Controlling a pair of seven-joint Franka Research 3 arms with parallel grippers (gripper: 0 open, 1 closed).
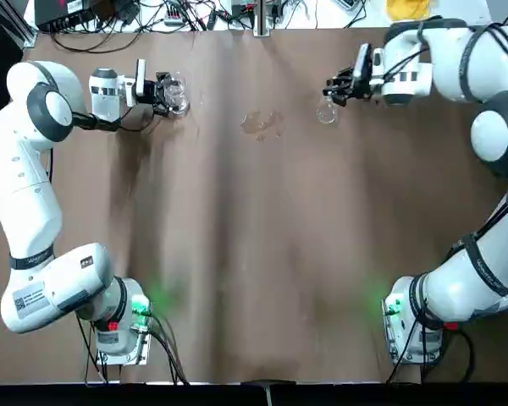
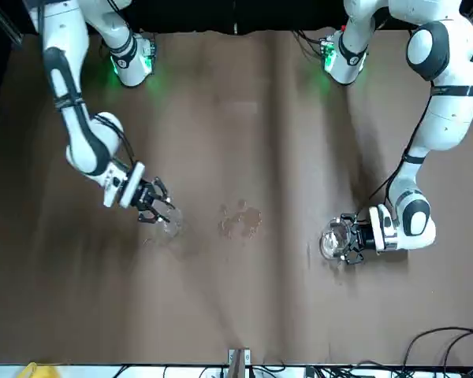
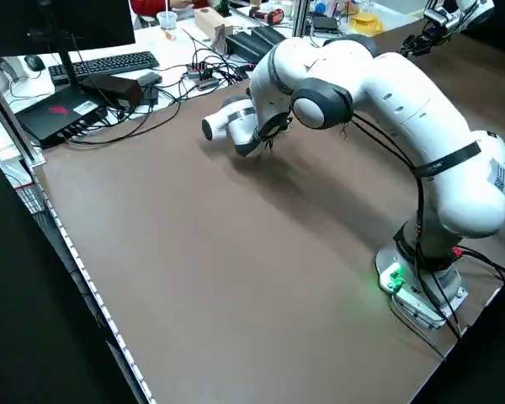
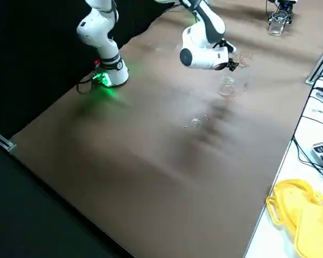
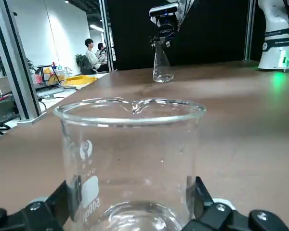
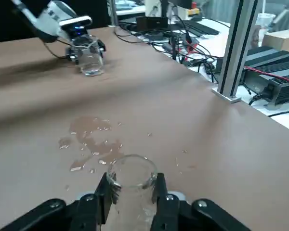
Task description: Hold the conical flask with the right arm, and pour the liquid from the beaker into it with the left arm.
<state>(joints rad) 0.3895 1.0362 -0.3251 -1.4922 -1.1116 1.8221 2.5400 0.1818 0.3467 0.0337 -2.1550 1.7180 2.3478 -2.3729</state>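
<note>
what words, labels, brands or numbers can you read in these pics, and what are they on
"500", with more characters after it too unclear to read: on the beaker, between the open fingers of the left tool; it shows mirrored.
Labels on the left arm: too small to read.
Print on the white label on the dark box by the monitor: too small to read.
I can read no other text.

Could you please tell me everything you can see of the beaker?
The beaker is a wide, straight-sided, see-through vessel that looks like glass, with a rounded rim, a pouring lip, white printed markings and a bright, glossy bottom. It is upright and between the two open fingers of the left gripper, at the far left of the table in the top view. I cannot tell how much liquid, if any, it holds.
</note>
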